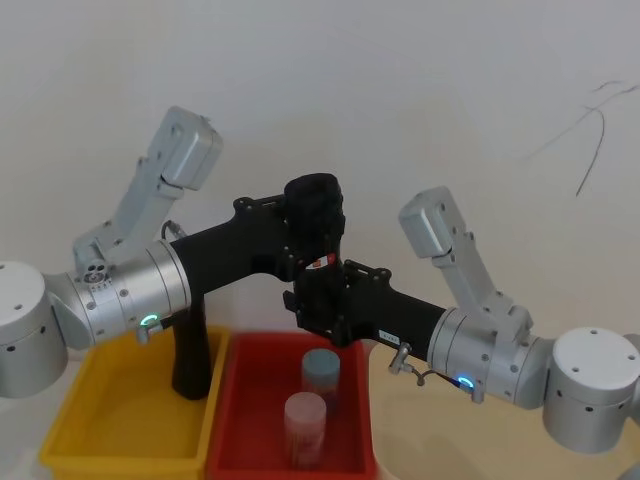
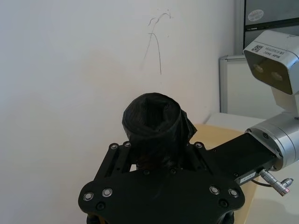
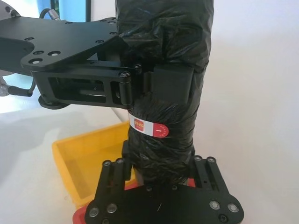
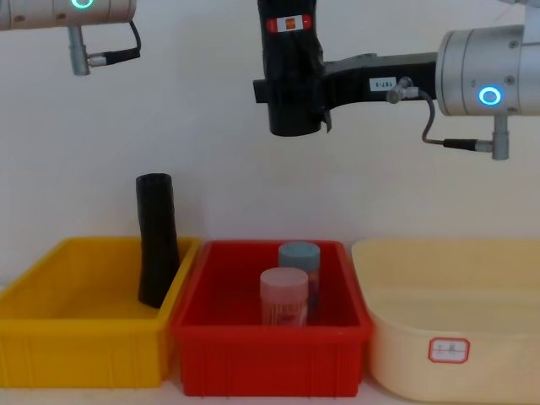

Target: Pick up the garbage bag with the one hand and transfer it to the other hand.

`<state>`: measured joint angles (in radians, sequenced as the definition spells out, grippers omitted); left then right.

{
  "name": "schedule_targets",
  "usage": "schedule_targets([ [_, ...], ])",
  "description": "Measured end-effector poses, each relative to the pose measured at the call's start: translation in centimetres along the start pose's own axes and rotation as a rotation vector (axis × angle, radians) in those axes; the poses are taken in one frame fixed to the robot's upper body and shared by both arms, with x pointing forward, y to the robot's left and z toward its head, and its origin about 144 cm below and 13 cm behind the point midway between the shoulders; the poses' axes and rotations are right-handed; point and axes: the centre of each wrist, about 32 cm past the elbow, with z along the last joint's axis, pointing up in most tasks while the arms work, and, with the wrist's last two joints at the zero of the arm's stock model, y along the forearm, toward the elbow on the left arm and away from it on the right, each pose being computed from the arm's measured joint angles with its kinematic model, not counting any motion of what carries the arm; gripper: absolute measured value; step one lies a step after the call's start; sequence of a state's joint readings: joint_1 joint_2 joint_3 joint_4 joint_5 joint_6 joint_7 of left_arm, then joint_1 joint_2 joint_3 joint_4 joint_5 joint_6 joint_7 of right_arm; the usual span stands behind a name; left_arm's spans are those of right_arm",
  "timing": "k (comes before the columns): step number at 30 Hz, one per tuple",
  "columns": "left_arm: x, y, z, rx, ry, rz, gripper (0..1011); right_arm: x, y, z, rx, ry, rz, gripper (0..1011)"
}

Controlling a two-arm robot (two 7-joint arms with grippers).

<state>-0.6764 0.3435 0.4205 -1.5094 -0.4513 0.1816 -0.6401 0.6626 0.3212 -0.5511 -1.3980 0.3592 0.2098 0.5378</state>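
Before the white wall [image 1: 450,80], left pincer [image 3: 164,85] above right pincer [image 3: 161,179], left clamping garbage bag [image 3: 163,149], right still closing on it.

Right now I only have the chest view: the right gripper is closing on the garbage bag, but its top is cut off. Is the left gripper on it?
Observer: Yes. In the head view the left gripper is shut on the garbage bag just above the right gripper.
Operator: Does it cover the label?
Observer: No. The right wrist view shows its finger pad pressing the film just above the red-and-white label.
Operator: Any bag above it?
Observer: Yes. The left wrist view shows the roll's crumpled top end standing above the left gripper.
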Motion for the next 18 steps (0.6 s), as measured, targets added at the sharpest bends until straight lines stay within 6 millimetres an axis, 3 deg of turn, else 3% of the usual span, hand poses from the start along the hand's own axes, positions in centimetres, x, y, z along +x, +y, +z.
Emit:
schedule_targets([
  [4,0.0,0.0,0.0,0.0,0.0,0.0,381,0.01,0.06,0.0,-0.001,0.002,0.003,539],
  [18,0.0,0.0,-0.01,0.0,0.0,0.0,381,0.0,0.13,-0.05,-0.002,0.005,0.008,539],
])
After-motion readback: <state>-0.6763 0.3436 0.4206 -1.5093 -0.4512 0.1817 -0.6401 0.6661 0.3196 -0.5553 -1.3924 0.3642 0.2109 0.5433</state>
